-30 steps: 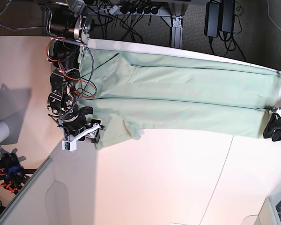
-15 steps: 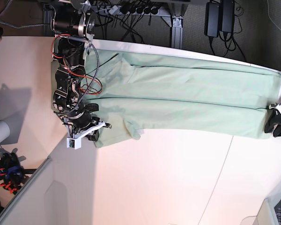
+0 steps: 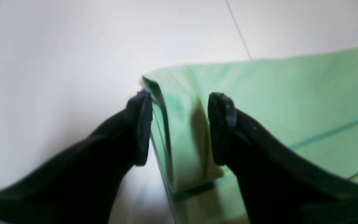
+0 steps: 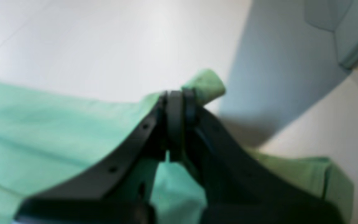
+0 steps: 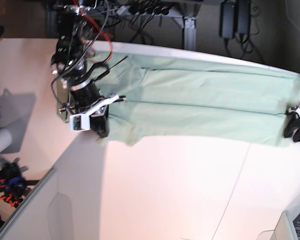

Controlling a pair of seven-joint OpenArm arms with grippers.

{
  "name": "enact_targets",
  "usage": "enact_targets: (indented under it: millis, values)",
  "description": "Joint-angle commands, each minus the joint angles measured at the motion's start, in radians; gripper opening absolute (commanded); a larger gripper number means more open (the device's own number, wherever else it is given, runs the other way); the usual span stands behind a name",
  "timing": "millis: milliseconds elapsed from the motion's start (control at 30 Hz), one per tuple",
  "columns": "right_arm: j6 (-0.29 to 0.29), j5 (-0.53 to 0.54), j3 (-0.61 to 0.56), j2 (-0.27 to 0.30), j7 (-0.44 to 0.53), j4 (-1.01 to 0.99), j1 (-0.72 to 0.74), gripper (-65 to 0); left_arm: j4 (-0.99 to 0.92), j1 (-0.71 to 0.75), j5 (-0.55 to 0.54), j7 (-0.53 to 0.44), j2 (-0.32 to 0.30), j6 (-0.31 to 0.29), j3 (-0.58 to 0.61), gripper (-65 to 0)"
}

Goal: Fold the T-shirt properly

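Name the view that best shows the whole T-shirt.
The base view: the T-shirt lies stretched across the table there, end to end. The left wrist view shows only one folded corner, the right wrist view one pinched corner.

I see the T-shirt (image 5: 200,107) lying flat on the white table as a long, pale mint-green band, folded lengthwise with a seam line running along its middle. It spans the far side of the table from end to end. One corner (image 4: 205,84) is pinched and lifted; the opposite folded edge (image 3: 179,133) stands up in layers.
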Motion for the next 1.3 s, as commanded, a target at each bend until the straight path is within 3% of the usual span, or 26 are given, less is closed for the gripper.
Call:
enact_targets:
  millis: [0,267,733,933,1067,1100,1267]
  values:
    - [0.006,0.014,0.005,0.009,0.026,0.056,-0.027,-65.0,0.015,-0.011,-0.021,-0.018,-0.023,-0.006,-0.007,-32.8]
    - [0.006,0.014,0.005,0.008,0.026,0.268,-0.234,-65.0,0.015,-0.002,-0.033,-0.018,-0.026,-0.006,-0.008,-32.8]
    - [0.006,0.021,0.005,0.008,-0.001,0.278,-0.351,-65.0,0.016,-0.001,-0.047,-0.019,-0.027,-0.006,-0.008,-32.7]
    - [0.006,-0.007,0.005,0.008,-0.039,0.277,-0.372,-65.0,0.016,-0.001,-0.105,0.008,-0.048,-0.006,-0.019,-23.9]
    - [0.005,-0.008,0.005,0.008,-0.048,0.277,-0.371,-36.7,0.016,-0.001,-0.232,0.122,-0.064,-0.006,-0.072,-23.9]
    - [0.005,-0.005,0.005,0.008,-0.048,0.277,-0.371,-34.3,0.016,0.0,-0.27,0.164,-0.064,-0.006,-0.09,-23.9]
    - [0.005,-0.005,0.005,-0.001,-0.045,0.277,-0.369,-34.2,0.016,0.027,-0.462,0.329,-0.064,-0.006,-0.179,-24.0]
